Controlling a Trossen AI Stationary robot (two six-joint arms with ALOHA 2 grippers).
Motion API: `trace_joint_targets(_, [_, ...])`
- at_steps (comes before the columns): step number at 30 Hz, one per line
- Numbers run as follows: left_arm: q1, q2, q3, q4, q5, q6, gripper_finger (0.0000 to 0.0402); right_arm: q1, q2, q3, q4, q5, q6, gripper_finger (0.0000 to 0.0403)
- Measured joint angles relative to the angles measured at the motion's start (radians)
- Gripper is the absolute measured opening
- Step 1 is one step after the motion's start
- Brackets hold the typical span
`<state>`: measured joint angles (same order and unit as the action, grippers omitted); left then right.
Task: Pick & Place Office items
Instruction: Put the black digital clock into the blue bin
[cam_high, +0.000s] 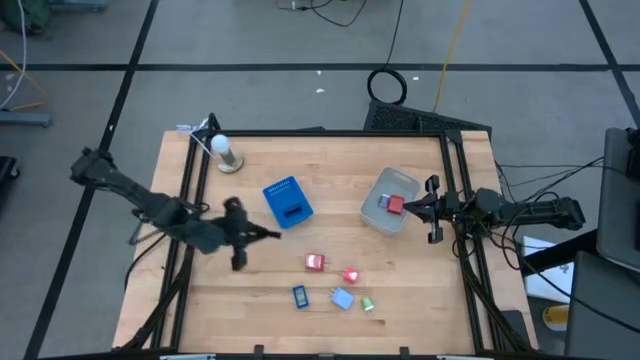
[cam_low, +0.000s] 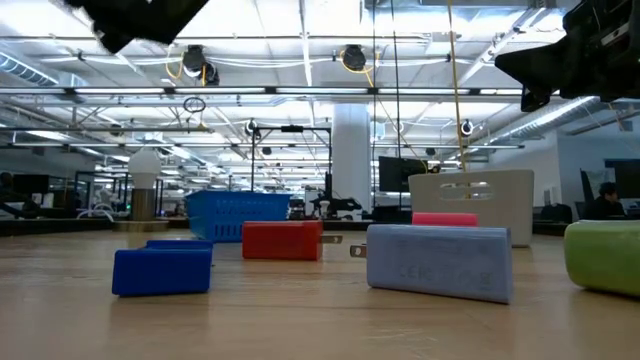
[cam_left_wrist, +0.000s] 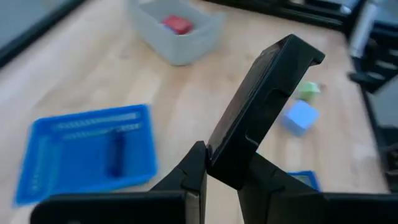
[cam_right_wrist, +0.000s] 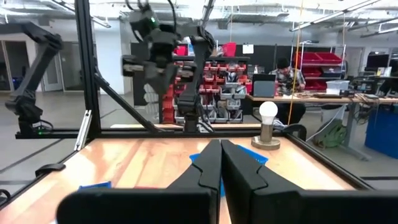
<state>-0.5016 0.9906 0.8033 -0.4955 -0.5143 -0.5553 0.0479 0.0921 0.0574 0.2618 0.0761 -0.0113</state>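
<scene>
**Both arms raised, a black piece in the left gripper, pieces spread over the tabletop**

The left gripper's (cam_high: 268, 234) fingers (cam_left_wrist: 261, 112) are closed on a black piece. They point toward the middle of the tabletop (cam_high: 250, 290), just beside the near end of the blue tray (cam_high: 288, 201). The left wrist view shows a dark blue piece (cam_left_wrist: 116, 152) lying inside that tray.

The right gripper's (cam_high: 408, 207) fingers (cam_right_wrist: 219, 167) are closed on each other and hold nothing. They reach over the right-hand edge of the clear tub (cam_high: 391, 200), which sits toward the right side of the tabletop. A red piece (cam_high: 394, 205) lies inside the tub, with a pale piece (cam_high: 383, 201) just beside it.

The remaining office items lie loose on the wood near the front edge, well apart from both grippers. A red piece with a pale end (cam_high: 315, 262) lies nearest the tray, and a second red piece (cam_high: 350, 275) sits to its right. In front of them stand a dark blue block (cam_high: 300, 296), a light blue block (cam_high: 342, 298) and a small green piece (cam_high: 367, 304) in a loose row.

At the back left of the tabletop stands a white bulb on a base (cam_high: 224, 151). In the right wrist view a seated person (cam_right_wrist: 286, 74) shows at a desk in the room beyond.
</scene>
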Motion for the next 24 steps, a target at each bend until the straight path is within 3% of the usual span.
trace_joint_targets(4, [-0.025, -0.153, -0.152, 0.029, -0.096, -0.069, 0.0053, 0.000, 0.004, 0.000, -0.003, 0.000, 0.000, 0.0002])
trace_joint_targets(12, [-0.038, -0.383, -0.417, 0.193, -0.129, -0.079, 0.0053, 0.000, 0.027, 0.000, 0.004, 0.001, 0.011, 0.0002])
trace_joint_targets(18, [-0.037, -0.521, -0.517, 0.201, -0.172, -0.069, 0.0053, 0.000, 0.046, 0.000, 0.007, 0.001, 0.027, 0.0002])
trace_joint_targets(24, [-0.035, -0.646, -0.542, 0.149, -0.228, -0.025, 0.0053, 0.000, 0.055, 0.000, 0.011, 0.001, 0.025, 0.0002])
